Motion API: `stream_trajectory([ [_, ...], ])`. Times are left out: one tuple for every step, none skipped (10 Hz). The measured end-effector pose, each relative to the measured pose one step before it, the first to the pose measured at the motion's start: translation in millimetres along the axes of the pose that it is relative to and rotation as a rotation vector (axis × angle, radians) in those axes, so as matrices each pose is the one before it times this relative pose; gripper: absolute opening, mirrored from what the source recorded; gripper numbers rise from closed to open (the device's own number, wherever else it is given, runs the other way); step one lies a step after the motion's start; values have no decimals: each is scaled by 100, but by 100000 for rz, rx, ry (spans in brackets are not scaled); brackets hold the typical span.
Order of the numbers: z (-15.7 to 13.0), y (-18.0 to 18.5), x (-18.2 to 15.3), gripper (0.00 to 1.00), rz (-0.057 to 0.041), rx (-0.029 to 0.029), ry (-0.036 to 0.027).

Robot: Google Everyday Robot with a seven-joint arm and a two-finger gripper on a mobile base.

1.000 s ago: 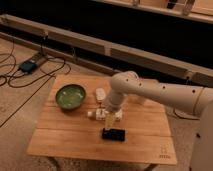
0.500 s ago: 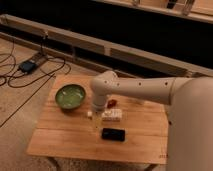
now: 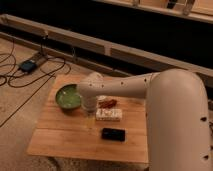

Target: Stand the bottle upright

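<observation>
The bottle (image 3: 109,114) lies on its side near the middle of the wooden table (image 3: 60,137). It is whitish, with a small reddish-brown thing lying along its far side. My white arm sweeps in from the right and bends down over the table. The gripper (image 3: 90,119) points down at the table just left of the bottle, between it and the green bowl. It holds nothing that I can make out. The flat black phone (image 3: 113,134) lies just in front of the bottle.
A green bowl (image 3: 67,96) sits at the table's back left, close to my wrist. A small white thing (image 3: 102,98) shows behind the bottle, next to the arm. Cables and a small box (image 3: 27,65) lie on the floor to the left. A dark wall runs behind the table.
My arm has swung left across the table, and the gripper has moved from over the bottle and phone to the bottle's left side. The bottle and phone lie as before.
</observation>
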Motion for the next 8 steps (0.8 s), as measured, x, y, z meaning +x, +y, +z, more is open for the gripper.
stream_trajectory([
  [-352,-547,374,80,-121,-6,79],
  [-347,-268,150,80,-205,115,-393],
  [-353,-239,205,80,-358,191,-596],
  [-444,-258,233,80,-549,210,-997],
  [-474,-373,398,80,-646,231,-1859],
  [-221,-261,333,80,-543,-307,-1567],
  [-98,-530,561,80,-540,-111,-1830],
  [29,-789,1378,80,-329,-540,-2360],
])
